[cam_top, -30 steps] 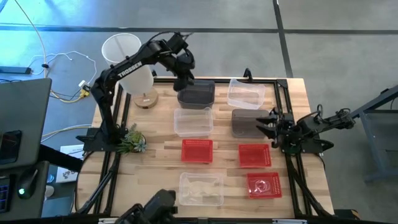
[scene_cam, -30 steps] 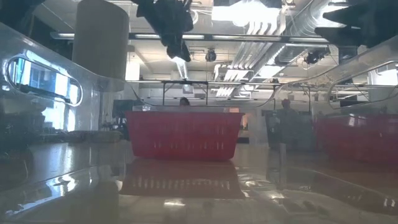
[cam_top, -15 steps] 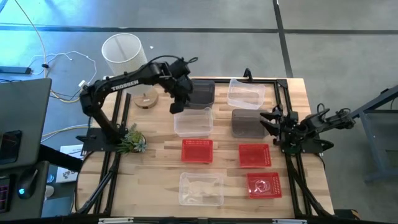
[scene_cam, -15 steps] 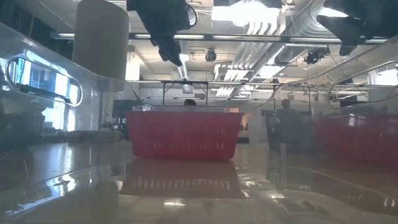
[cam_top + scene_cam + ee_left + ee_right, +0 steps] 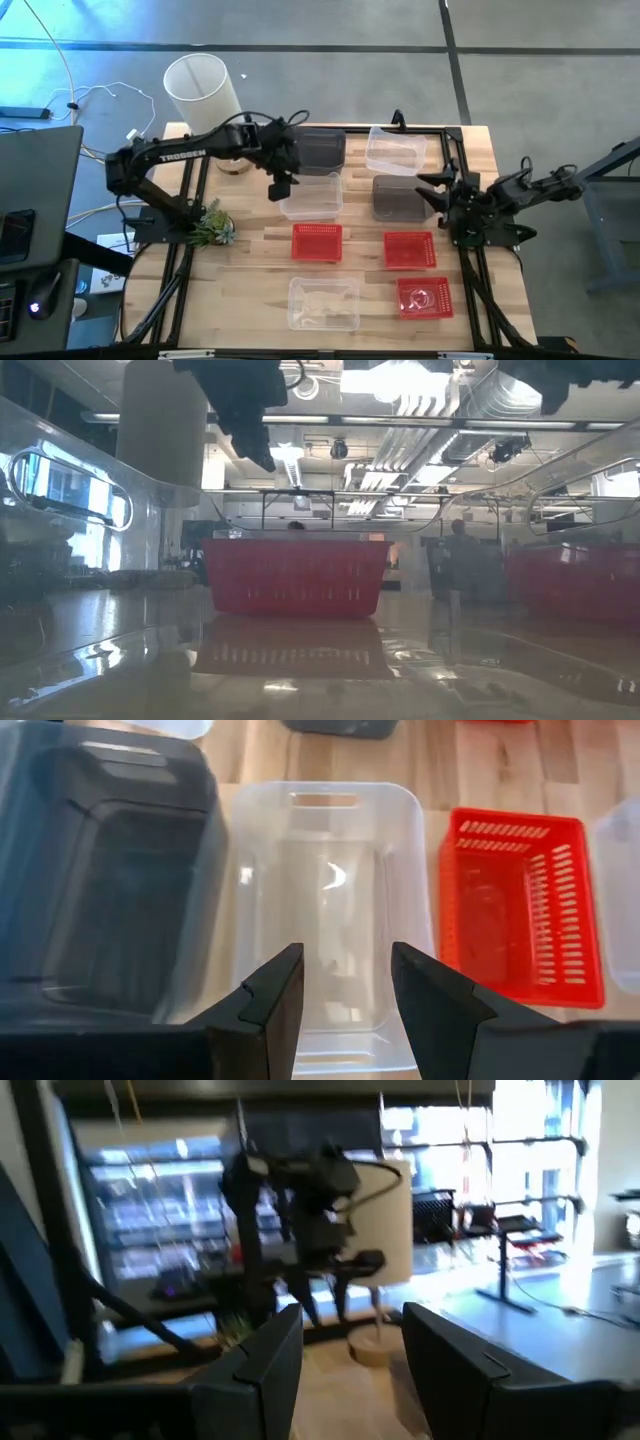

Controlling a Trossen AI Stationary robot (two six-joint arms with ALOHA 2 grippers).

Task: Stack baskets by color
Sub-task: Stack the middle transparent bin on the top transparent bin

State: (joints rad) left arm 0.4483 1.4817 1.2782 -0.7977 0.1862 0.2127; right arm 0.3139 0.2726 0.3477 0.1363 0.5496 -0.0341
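My left gripper [image 5: 277,188] [image 5: 345,975] hangs open and empty, pointing steeply down over the left end of a clear basket [image 5: 311,196] [image 5: 330,890]. Just beyond that stands a dark grey basket [image 5: 321,150] [image 5: 110,880]. Another clear basket [image 5: 395,150] and another dark grey one [image 5: 400,197] stand to the right. Three red mesh baskets [image 5: 317,242], [image 5: 410,250], [image 5: 425,297] and a third clear basket [image 5: 323,303] rest on the near half. My right gripper [image 5: 432,190] [image 5: 350,1340] waits open at the table's right side, beside the dark grey basket there.
A tall white lamp [image 5: 205,95] stands at the far left corner and a small green plant [image 5: 212,225] at the left edge. Black frame rails [image 5: 185,270] run along the table's left and right sides. Bare wood shows between the basket rows.
My left gripper has swung from above the far dark grey basket toward the table's near edge and down, ending over the left end of the clear basket, still open. My right gripper has risen a little at the right side. No basket has moved.
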